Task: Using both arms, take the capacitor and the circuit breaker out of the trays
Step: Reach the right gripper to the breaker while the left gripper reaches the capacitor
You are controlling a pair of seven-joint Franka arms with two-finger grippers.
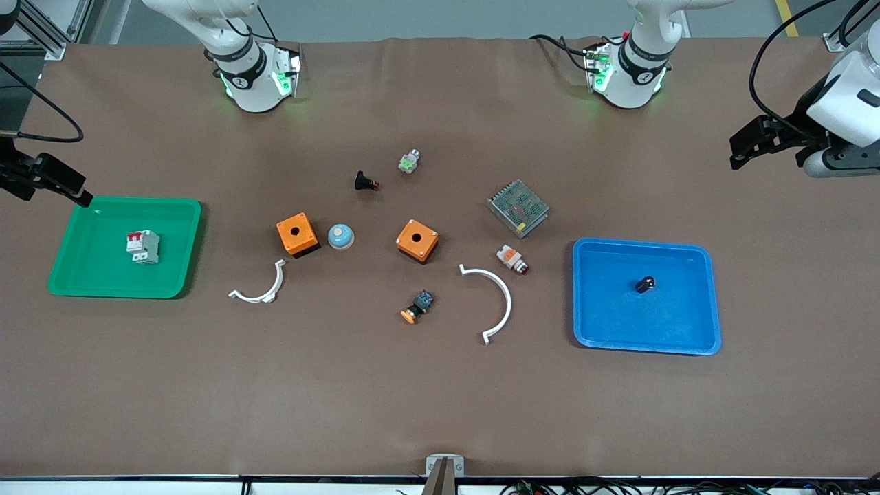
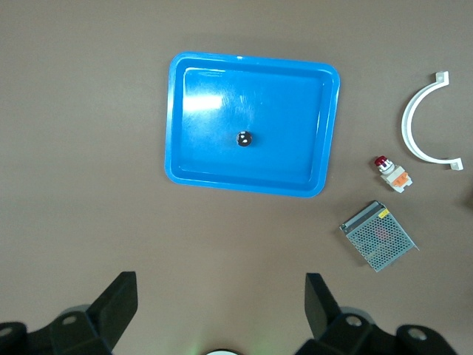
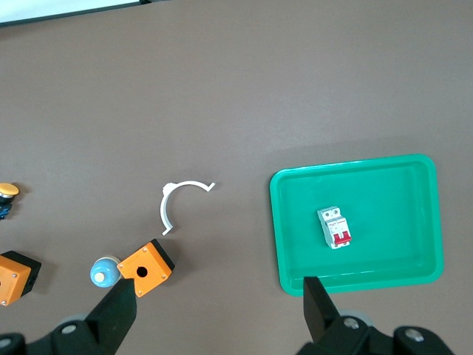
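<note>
Capacitor (image 1: 645, 283) lying mid blue tray (image 1: 701, 302), toward left arm's end of counter (image 1: 440, 412). Circuit breaker (image 1: 142, 246) mid green tray (image 1: 172, 247), toward right arm's end. One part per arm, so parallel picks. Left claw (image 2: 216, 296) high over blue tray's edge, right claw (image 3: 214, 296) over green tray's rim: both spread wide, empty, staged for descent.

Circuit breaker (image 1: 142, 246) in green tray (image 1: 82, 275); capacitor (image 1: 645, 283) in blue tray (image 1: 598, 323); both tools high, open.

Two trays (image 1: 179, 247), two orange boxes (image 1: 297, 234), two white curved clips (image 1: 261, 292), one capacitor (image 1: 645, 283), one circuit breaker (image 1: 143, 246)
</note>
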